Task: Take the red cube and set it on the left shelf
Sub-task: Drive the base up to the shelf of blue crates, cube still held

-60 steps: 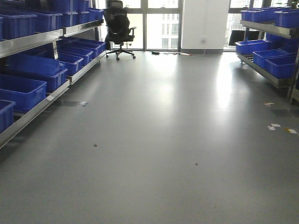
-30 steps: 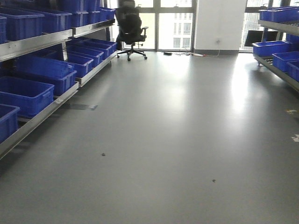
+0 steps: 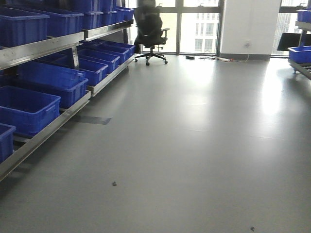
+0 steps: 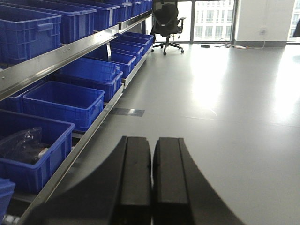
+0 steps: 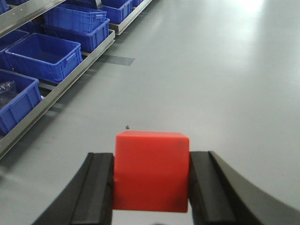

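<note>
My right gripper (image 5: 151,180) is shut on the red cube (image 5: 151,171), its black fingers pressed to the cube's two sides, held above the grey floor. My left gripper (image 4: 152,178) is shut and empty, its two black fingers together. The left shelf (image 3: 46,48) runs along the left side in the front view, a steel-railed rack lined with blue crates (image 3: 24,109). It also shows in the left wrist view (image 4: 70,51) and in the right wrist view (image 5: 56,91), to the left of both grippers. Neither gripper shows in the front view.
A black office chair (image 3: 150,29) stands at the far end by the windows. Another rack with a blue crate (image 3: 301,54) is at the far right. A crate in the left wrist view holds a plastic bag (image 4: 23,145). A dark floor patch (image 3: 95,120) lies beside the shelf.
The front view has swung to the left relative to the room: the left shelf and chair have shifted rightward and look closer, and the right rack has slid almost out of frame.
</note>
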